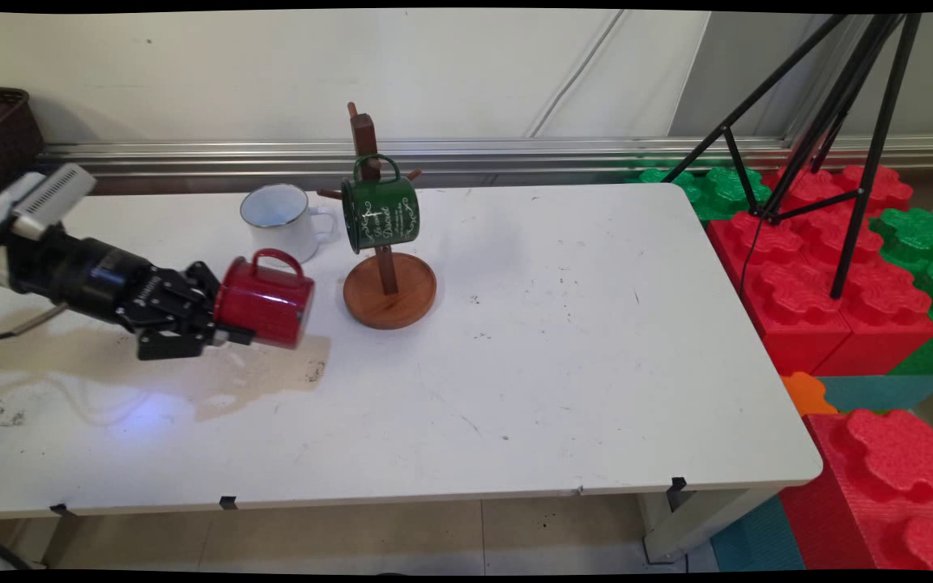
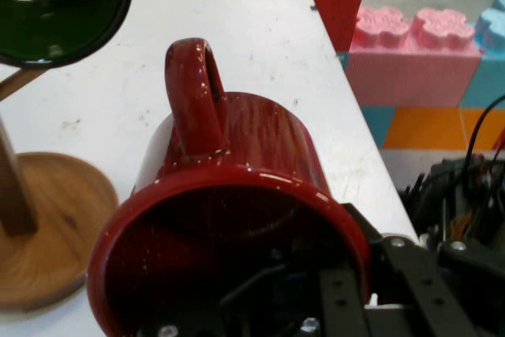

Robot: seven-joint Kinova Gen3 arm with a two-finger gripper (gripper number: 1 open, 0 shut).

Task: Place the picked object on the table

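Red enamel mug (image 1: 266, 301) clamped in claw (image 1: 227, 330) by rim, on its side, held above worktop (image 1: 564, 364); I read axis horizontal, base facing wooden mug stand (image 1: 388, 287), handle up; stand just right of mug; green mug (image 1: 380, 212) hangs on peg; white mug (image 1: 280, 219) behind.
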